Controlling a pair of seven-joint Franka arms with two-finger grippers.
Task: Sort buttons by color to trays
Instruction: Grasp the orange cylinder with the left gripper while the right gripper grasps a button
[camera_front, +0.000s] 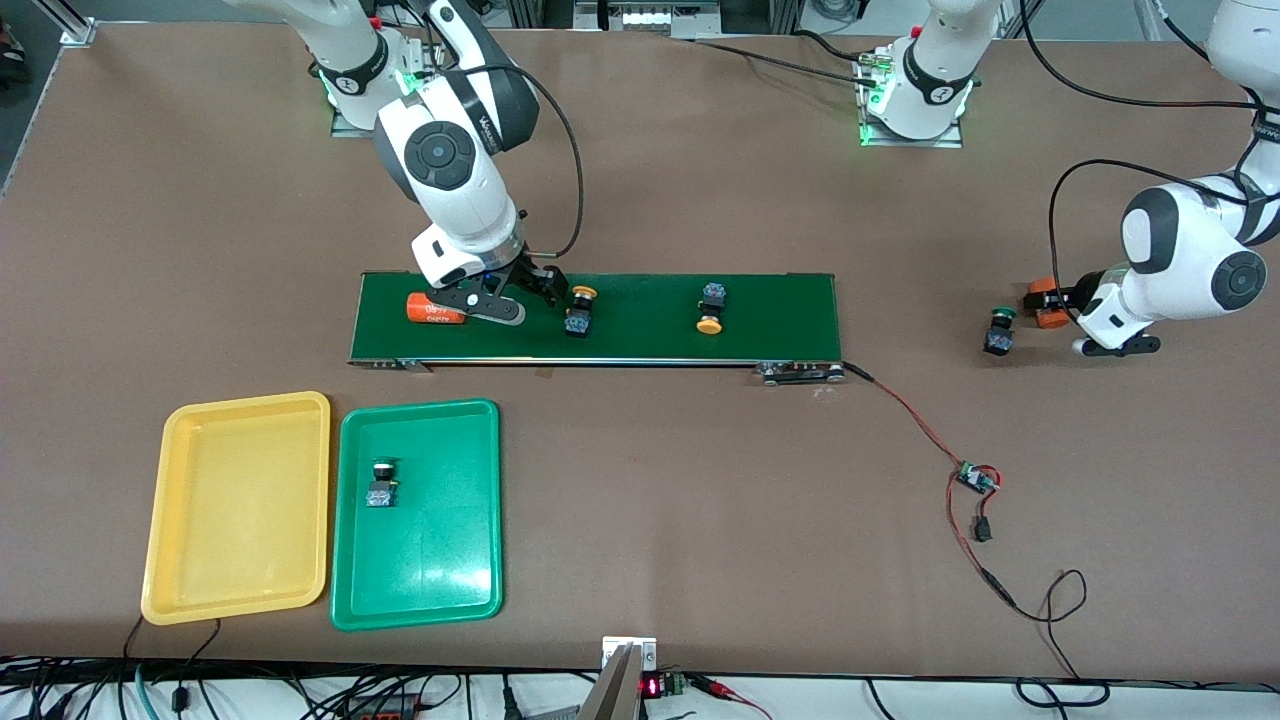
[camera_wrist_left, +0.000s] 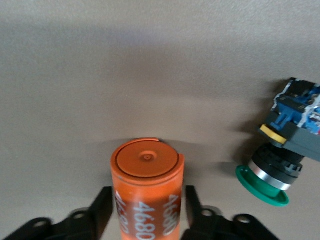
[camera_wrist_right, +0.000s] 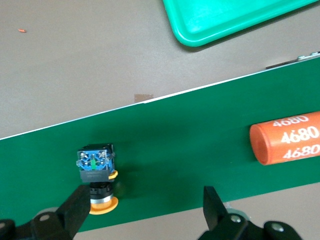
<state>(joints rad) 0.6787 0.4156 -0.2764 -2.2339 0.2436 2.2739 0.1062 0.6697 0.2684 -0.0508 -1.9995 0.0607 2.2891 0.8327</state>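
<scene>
- The right arm reaches down over the conveyor belt (camera_front: 600, 320); the right gripper (camera_front: 510, 300) is spread wide, one finger (camera_wrist_right: 75, 210) beside a yellow-capped button (camera_front: 580, 310) lying on the belt.
- The left gripper (camera_wrist_left: 147, 215) sits low at the left arm's end of the table, fingers against an orange cylinder (camera_wrist_left: 147, 190) — a green-capped button (camera_wrist_left: 280, 160) lies just beside it.
- Another green-capped button (camera_front: 381, 484) lies in the green tray (camera_front: 420, 590); the yellow tray (camera_front: 240, 600) sits beside it.

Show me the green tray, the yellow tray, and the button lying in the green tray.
green tray (camera_front: 440, 560), front view, bare floor of the tray
yellow tray (camera_front: 235, 500), front view, bare floor of the tray
button (camera_front: 381, 487), front view, its body
</scene>
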